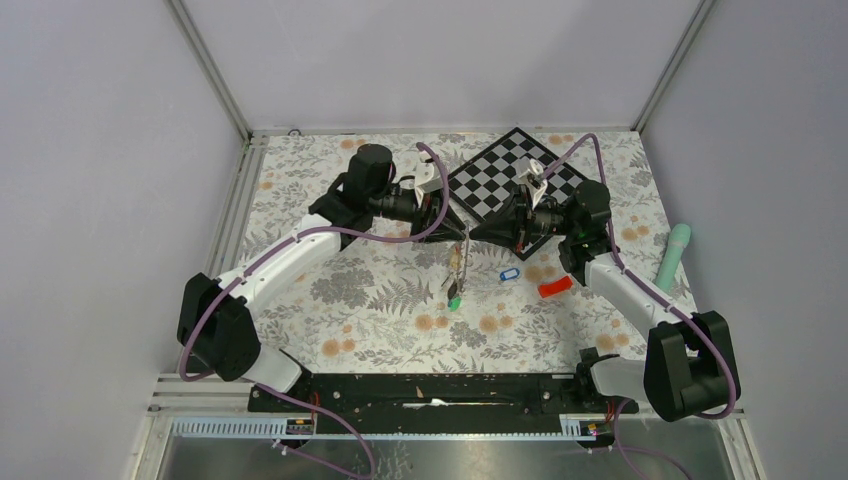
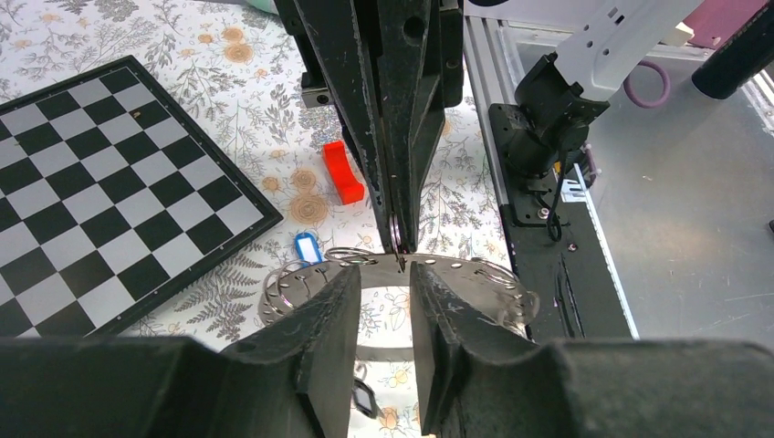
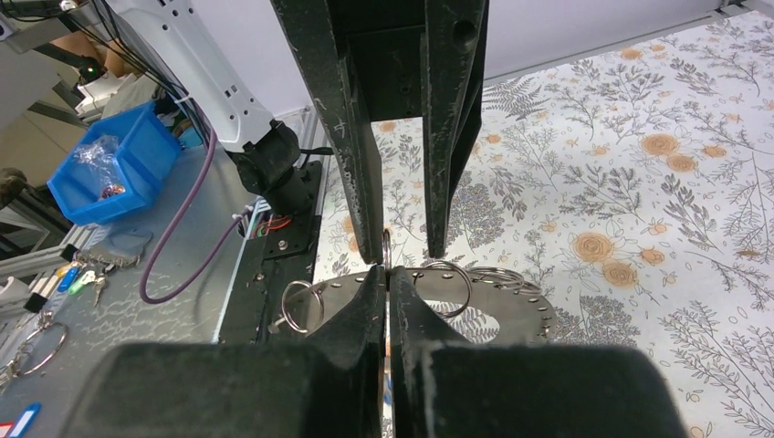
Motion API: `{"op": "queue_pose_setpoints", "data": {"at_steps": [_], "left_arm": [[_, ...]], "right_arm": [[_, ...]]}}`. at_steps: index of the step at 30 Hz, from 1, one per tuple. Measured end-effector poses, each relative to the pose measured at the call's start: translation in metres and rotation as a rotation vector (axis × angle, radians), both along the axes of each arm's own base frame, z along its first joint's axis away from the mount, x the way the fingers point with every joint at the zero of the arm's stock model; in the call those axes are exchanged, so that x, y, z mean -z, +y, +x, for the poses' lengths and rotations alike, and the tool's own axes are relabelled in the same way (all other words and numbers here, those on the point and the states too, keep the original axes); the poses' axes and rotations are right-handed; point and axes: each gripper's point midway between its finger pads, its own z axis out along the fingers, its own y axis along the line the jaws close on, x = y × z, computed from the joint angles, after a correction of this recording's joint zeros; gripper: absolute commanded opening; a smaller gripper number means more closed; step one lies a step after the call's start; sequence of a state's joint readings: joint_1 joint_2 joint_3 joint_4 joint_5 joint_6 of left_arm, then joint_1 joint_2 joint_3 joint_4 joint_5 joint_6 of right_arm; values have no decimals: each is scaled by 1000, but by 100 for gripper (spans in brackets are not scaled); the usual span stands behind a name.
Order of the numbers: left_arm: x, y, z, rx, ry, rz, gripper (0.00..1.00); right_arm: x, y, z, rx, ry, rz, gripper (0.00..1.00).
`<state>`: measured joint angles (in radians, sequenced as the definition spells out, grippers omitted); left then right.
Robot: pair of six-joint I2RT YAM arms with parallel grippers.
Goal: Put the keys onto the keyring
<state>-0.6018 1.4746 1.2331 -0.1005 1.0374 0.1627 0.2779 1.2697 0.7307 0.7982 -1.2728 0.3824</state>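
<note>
— Spreading across the overhead view: floral-patterned table [image 1: 350,325], with black-and-white chequered board [image 1: 505,180] at upper centre.

— Meeting just below that board, mid-frame: right gripper [image 3: 387,278] pinched tight on dark grey flat metal keyring [image 2: 447,267]; left gripper [image 2: 385,274] narrowly parted, at the same upper edge. Touching it or not, cannot tell.

— Lying right of centre on the cloth: red oblong plastic block [image 1: 555,288], then small blue oval tag [image 1: 509,273] just left of it.

— Hanging below the keyring, lower centre: key with green tag [image 1: 455,301].
</note>
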Motion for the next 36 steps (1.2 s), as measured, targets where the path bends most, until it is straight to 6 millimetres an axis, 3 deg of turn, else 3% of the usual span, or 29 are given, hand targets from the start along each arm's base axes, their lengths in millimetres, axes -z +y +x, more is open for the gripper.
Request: {"op": "queue_pose_setpoints", "data": {"at_steps": [16,21,25,33,36], "left_arm": [[4,-6,-5,24,24,1,13],[7,-8,-7,38,42,5,0],[9,-8,-7,42,53,7,0],[18,-7,-9,58,-24,51,0],[33,-4,-10,72,-130,118,0]], "right_arm": [[1,0,1,8,12,0,0],[5,-1,2,19,22,-3,0],[7,-2,3,22,15,-6,0],[18,-4,1,24,-12,-46,20],[26,-6,1,23,-44,-96,34]]}}
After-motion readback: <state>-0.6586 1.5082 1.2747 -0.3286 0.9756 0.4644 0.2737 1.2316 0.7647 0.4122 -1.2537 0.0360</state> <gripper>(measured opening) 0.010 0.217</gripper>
